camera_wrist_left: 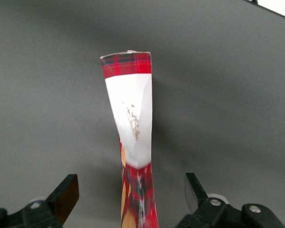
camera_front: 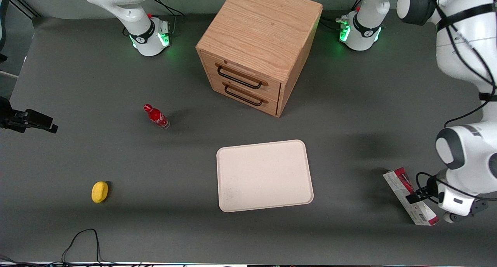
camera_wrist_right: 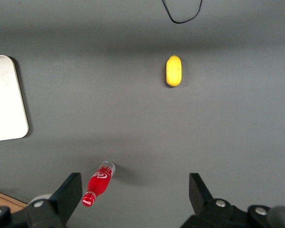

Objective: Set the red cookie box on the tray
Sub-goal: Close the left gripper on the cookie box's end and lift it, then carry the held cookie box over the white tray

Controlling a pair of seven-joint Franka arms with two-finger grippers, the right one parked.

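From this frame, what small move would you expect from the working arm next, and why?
Probably a short descent and then closing. The gripper is open, its fingers standing on either side of the red cookie box without touching it. The box lies on the table, apart from the tray, toward the working arm's end, so it must be grasped before any carry.

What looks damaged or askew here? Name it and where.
The red cookie box looks dented: its white panel pinches inward mid-length. It lies on the table at the working arm's end, apart from the tray. The gripper hovers over it, jaws open.
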